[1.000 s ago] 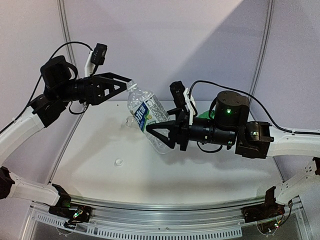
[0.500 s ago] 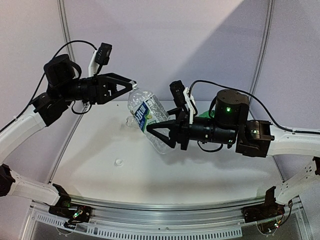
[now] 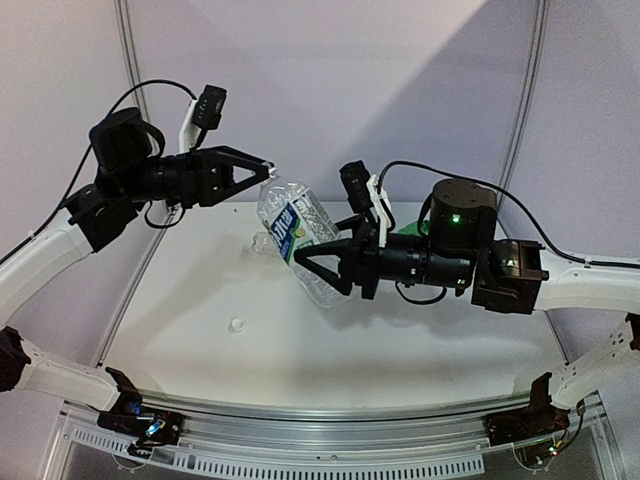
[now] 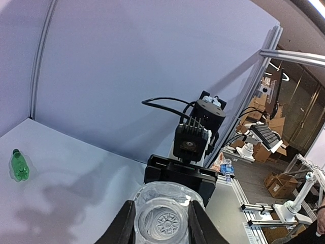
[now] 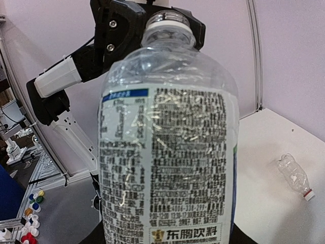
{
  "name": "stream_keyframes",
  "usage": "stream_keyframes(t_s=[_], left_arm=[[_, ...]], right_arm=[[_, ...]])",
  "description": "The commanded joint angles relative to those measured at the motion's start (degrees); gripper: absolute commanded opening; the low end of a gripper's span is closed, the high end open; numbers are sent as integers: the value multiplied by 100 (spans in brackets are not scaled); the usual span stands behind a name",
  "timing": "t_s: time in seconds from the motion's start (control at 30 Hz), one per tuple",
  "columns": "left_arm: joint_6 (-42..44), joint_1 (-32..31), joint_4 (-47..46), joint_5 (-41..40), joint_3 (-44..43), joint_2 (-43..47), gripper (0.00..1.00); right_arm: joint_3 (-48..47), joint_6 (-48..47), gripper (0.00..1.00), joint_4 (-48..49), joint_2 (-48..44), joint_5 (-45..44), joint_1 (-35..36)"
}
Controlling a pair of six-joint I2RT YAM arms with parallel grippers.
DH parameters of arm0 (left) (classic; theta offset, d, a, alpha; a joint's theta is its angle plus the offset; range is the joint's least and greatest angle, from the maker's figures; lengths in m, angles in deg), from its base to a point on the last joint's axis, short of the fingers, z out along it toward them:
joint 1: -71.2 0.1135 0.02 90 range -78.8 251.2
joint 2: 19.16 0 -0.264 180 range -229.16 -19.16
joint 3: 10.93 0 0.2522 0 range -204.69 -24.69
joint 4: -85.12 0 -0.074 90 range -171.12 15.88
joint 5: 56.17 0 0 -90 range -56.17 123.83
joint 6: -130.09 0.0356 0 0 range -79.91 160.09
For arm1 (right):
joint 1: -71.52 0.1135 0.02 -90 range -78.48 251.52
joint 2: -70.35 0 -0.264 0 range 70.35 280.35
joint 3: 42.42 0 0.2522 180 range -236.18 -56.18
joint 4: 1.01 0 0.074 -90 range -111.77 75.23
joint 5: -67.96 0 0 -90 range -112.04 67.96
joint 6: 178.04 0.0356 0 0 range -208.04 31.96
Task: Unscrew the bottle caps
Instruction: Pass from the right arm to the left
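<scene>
My right gripper [image 3: 312, 268] clamps the labelled bottle [image 3: 295, 232] tilted above the table [image 3: 420, 340], my left gripper [image 3: 265, 168] pinched on its open neck, the cap already off; one loose cap [image 3: 237, 324] lies on the table, where the green bottle [image 4: 19, 168] waits.

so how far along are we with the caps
One off so far, apparently: one loose cap lies on the table. In hand: the right fingers hold the labelled bottle aloft while the left fingers pinch its open neck, cap off. Left: the green bottle, seemingly capped.
</scene>
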Motion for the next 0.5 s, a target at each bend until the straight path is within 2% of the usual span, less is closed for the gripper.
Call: stream_keyframes(t_s=[0.0, 0.03, 0.13, 0.17, 0.47], left_arm=[[74, -130, 454, -274, -102, -97, 0], [120, -130, 570, -404, -140, -106, 0], [354, -130, 1074, -785, -284, -120, 0], [431, -130, 1269, -998, -334, -116, 0], [744, -113, 2120, -2461, -504, 29, 0]], right_arm=[[-143, 39, 39, -95, -40, -149, 1], [-144, 57, 48, -121, -45, -179, 5], [-161, 72, 96, -212, -54, -257, 2], [-161, 76, 99, -262, -55, -279, 9], [-99, 69, 99, -413, -116, -674, 13]])
